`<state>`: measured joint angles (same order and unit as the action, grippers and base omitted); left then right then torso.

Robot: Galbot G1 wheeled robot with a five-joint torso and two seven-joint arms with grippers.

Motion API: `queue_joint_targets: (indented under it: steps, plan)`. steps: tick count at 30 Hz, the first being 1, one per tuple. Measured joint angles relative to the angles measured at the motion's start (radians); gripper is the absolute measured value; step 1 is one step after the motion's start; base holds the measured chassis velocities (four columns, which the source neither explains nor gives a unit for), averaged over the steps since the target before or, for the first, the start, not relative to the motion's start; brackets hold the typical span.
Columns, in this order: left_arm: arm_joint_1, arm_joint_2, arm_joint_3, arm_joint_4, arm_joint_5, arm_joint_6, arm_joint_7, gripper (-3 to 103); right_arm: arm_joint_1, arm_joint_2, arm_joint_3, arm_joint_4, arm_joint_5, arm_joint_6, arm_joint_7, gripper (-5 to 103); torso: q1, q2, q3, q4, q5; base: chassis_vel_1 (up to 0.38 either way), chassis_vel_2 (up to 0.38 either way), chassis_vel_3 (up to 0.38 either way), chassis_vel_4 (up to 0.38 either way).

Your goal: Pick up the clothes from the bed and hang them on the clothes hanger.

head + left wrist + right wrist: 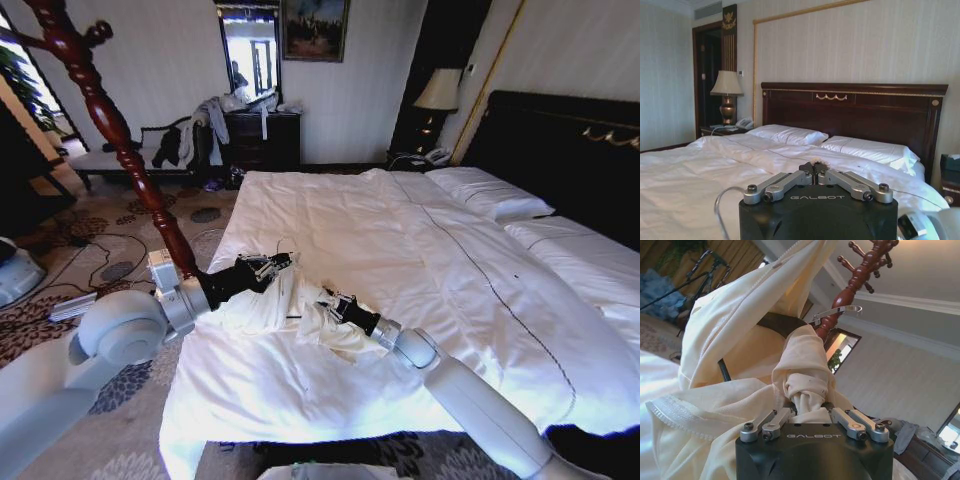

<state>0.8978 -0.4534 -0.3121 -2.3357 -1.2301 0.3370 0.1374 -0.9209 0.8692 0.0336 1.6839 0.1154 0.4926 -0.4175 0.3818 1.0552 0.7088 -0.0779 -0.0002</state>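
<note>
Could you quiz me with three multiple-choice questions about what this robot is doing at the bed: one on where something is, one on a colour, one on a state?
1. Where is the cream shirt?
A. over the bed
B. on the floor
C. on a pillow

2. What colour is the wooden pole?
A. white
B. reddish-brown
C. green

3. What is the right gripper doing?
A. hanging open
B. resting on the pillow
C. pinching shirt fabric

Key: 1 A, it is held up over the duvet; 2 B, the head view shows it; 3 C, cloth is bunched between its fingers.

"GALBOT" on the black housing of the left gripper [815, 172] and right gripper [807, 407].
</note>
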Motion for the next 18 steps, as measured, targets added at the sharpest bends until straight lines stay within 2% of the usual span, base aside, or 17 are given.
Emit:
queue_joint_targets:
  steps: [14, 17, 18]
  plan:
    - [-0.027, 0.051, -0.036, -0.006, 0.016, -0.001, 0.060, 0, 0.006, -0.041, 0.049, -0.041, 0.011, 0.028, -0.038, 20, 0.000, 0.000, 0.000, -0.0002, 0.0003, 0.000, 0.000, 0.000, 0.000]
    - [-0.013, 0.059, -0.013, 0.005, 0.074, -0.004, 0.083, 0, 0.007, -0.052, 0.036, 0.013, 0.095, 0.033, -0.085, 20, 0.000, 0.000, 0.000, -0.0001, 0.0002, 0.000, 0.000, 0.000, 0.000]
    - [-0.013, 0.059, -0.013, 0.005, 0.074, -0.004, 0.083, 0, 0.007, -0.052, 0.036, 0.013, 0.095, 0.033, -0.085, 20, 0.000, 0.000, 0.000, -0.0001, 0.0002, 0.000, 0.000, 0.000, 0.000]
